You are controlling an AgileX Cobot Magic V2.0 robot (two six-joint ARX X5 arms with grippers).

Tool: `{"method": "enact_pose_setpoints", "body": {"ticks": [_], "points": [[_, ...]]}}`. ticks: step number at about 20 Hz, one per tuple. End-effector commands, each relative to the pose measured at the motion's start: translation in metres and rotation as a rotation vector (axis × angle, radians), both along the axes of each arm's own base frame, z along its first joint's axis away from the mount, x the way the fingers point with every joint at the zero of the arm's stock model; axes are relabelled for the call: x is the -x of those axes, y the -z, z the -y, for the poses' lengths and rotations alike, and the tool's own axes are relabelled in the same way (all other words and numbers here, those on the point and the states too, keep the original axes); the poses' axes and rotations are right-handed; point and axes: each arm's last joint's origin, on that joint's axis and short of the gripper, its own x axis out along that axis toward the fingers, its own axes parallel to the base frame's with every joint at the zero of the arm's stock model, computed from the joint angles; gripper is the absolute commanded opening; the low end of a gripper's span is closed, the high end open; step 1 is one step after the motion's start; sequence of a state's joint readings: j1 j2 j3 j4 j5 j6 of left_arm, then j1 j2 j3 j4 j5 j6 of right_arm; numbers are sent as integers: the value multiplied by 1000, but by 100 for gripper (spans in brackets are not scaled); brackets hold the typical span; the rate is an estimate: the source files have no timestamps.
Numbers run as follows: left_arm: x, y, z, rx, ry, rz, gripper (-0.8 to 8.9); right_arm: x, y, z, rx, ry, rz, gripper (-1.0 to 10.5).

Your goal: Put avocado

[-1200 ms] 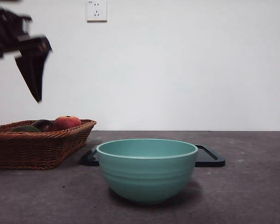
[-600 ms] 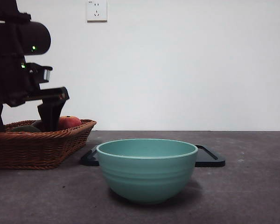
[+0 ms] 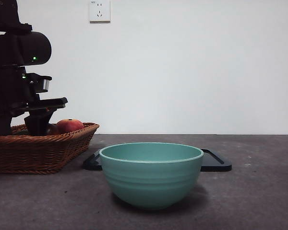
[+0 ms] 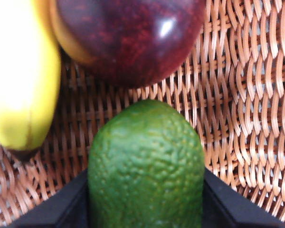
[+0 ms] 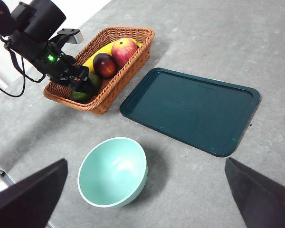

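Observation:
The avocado (image 4: 145,161), green with bumpy skin, lies on the floor of the wicker basket (image 4: 247,95) next to a dark maroon fruit (image 4: 133,38) and a banana (image 4: 23,71). My left gripper (image 4: 146,190) is down in the basket, with its two black jaws pressed against the avocado's sides. In the front view this gripper (image 3: 38,125) hides the avocado. From above, the right wrist view shows it (image 5: 83,83) at the basket's near end over the green fruit (image 5: 80,94). My right gripper (image 5: 146,190) is open and empty, high above the table.
A teal bowl (image 3: 151,172) stands in front of a dark rectangular tray (image 3: 216,163), which lies to the right of the basket (image 3: 38,153). A red-orange fruit (image 3: 69,125) sits at the basket's right end. A white wall stands behind the table.
The left arm came down from the upper left into the basket and sank a little lower over the last half second. Its jaws now sit around the avocado. The fruits have not moved.

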State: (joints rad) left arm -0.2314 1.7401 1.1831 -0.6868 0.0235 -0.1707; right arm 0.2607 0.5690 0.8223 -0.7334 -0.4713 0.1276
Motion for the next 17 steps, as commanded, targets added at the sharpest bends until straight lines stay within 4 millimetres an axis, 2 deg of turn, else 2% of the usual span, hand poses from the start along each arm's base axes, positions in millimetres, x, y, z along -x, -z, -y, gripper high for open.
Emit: {"method": "enact_pose_setpoints", "body": {"ticks": [1, 5, 10, 13, 17], "points": [[0, -13, 0, 3, -4, 34, 118, 1, -6, 0, -3, -5, 24, 643], [21, -56, 2, 36, 14, 148, 118, 1, -6, 0, -3, -5, 24, 642], [69, -103, 26, 108, 92, 235, 118, 1, -6, 0, -3, -5, 24, 643], [93, -114, 52, 153, 173, 240, 118, 1, -6, 0, -3, -4, 24, 643], [117, -111, 93, 191, 315, 218, 118, 1, -6, 0, -3, -5, 24, 642]]}}
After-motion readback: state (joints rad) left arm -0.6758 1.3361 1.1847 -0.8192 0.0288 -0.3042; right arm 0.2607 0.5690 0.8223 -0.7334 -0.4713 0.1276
